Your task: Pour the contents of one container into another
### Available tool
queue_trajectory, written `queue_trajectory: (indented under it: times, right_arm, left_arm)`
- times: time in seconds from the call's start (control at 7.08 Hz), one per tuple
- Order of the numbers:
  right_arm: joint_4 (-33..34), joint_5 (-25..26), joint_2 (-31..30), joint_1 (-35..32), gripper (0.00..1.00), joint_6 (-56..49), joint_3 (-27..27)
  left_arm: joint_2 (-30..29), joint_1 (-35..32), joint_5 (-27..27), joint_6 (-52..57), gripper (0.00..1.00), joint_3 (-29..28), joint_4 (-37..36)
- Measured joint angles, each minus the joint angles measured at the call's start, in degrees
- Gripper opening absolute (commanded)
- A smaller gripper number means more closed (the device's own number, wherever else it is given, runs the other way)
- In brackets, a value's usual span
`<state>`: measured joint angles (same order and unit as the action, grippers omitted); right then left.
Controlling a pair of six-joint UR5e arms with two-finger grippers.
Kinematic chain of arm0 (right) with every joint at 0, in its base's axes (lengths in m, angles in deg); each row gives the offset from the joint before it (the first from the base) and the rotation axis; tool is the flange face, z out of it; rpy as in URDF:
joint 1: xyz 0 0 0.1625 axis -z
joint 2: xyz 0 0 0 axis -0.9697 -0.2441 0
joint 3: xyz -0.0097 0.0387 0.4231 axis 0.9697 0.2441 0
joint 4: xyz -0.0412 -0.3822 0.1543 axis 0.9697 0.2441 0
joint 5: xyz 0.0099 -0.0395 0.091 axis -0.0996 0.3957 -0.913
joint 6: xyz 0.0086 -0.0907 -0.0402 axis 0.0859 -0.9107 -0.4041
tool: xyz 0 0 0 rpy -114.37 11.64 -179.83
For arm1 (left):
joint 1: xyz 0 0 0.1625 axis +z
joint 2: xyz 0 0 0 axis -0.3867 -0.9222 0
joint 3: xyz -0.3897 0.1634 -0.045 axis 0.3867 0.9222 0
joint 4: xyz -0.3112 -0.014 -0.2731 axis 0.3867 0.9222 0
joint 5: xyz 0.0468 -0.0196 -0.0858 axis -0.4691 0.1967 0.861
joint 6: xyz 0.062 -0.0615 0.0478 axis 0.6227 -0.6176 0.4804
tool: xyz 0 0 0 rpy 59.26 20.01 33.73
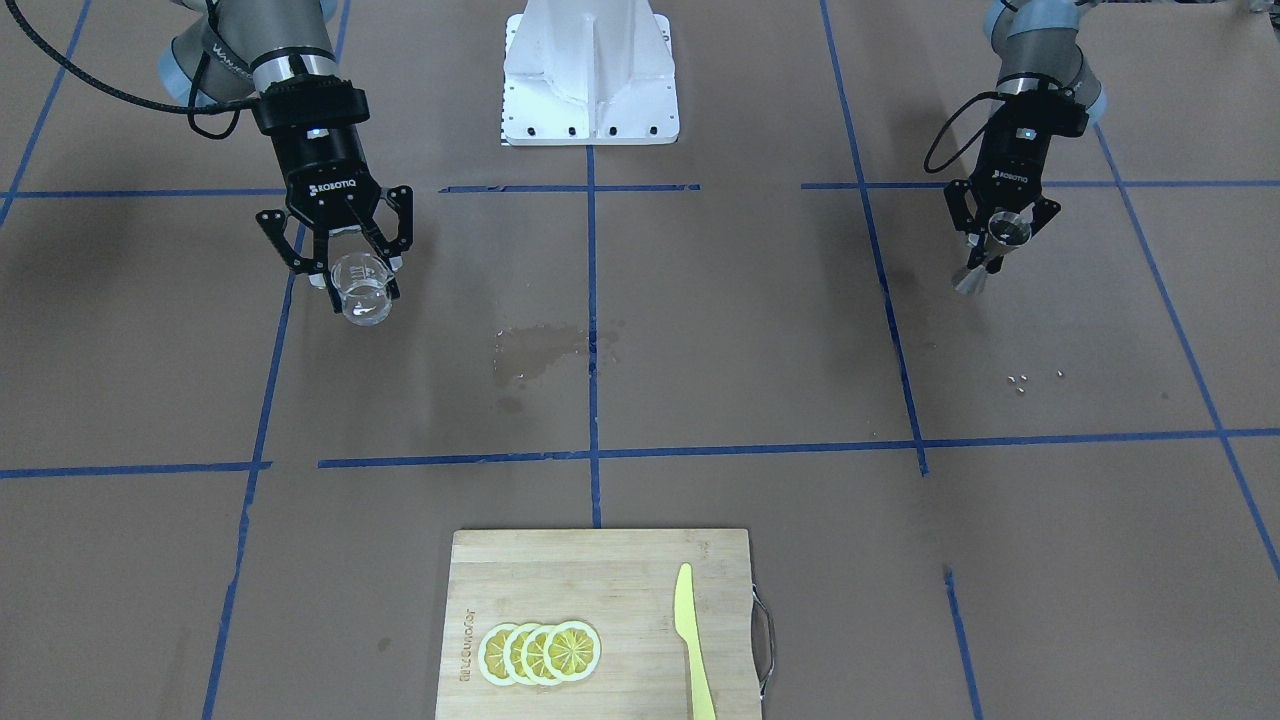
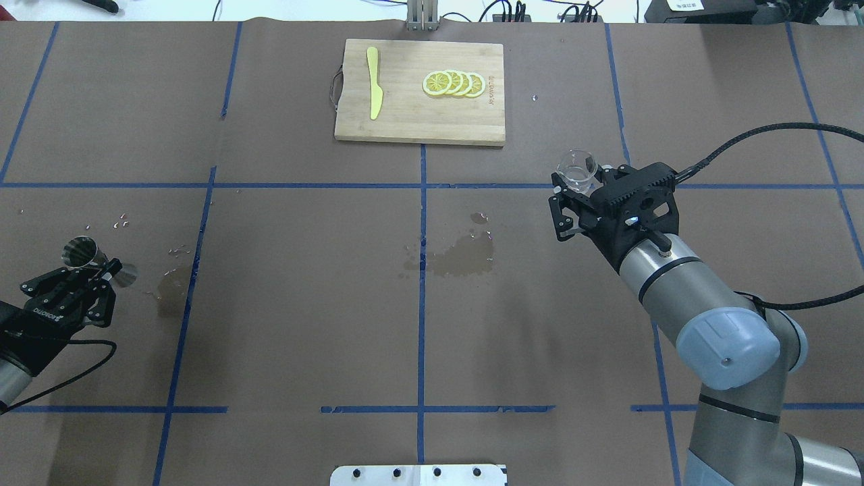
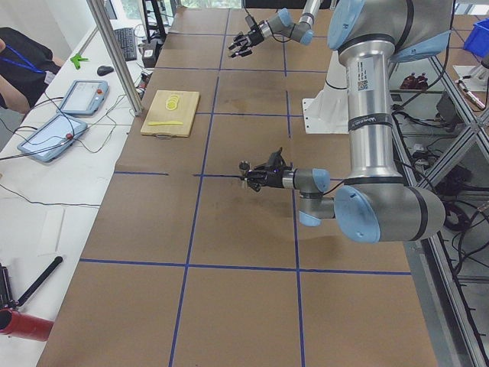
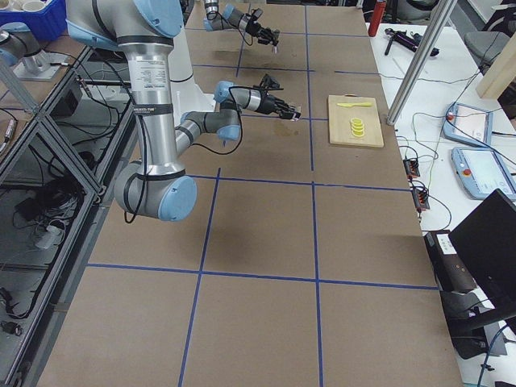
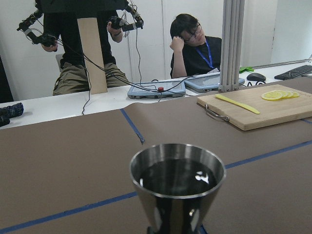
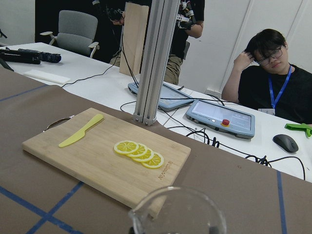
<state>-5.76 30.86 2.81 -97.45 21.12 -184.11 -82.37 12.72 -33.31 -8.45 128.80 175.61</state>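
The clear glass beaker [image 1: 362,292] sits between the fingers of my right gripper [image 1: 352,268], which is shut on it above the table. From overhead the beaker [image 2: 577,169] pokes out in front of that gripper [image 2: 572,190]. The right wrist view shows only its rim and pouring lip [image 6: 178,214]. My left gripper [image 2: 101,266] is shut on the waist of the steel hourglass jigger [image 2: 94,260], far off at the table's other side. In the front view the jigger [image 1: 1000,245] hangs in that gripper [image 1: 1003,240]. The left wrist view shows the jigger [image 5: 178,185] upright with dark liquid in its top cone.
A wooden cutting board [image 2: 405,115] with lemon slices [image 2: 453,83] and a yellow knife [image 2: 373,91] lies at the far middle. A wet patch [image 2: 459,256] darkens the table's centre, with droplets [image 2: 121,221] near the jigger. Operators and tablets [image 6: 219,117] are beyond the far edge.
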Motion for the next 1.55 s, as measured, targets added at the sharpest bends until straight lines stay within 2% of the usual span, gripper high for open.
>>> queue_trajectory:
  times: [1.55]
  right_arm:
    - [0.0,0.09,-0.02,-0.04,0.0,-0.06,0.0]
  left_arm:
    - [-4.59,3.95,-2.01,-0.92,0.0,-3.28,0.28]
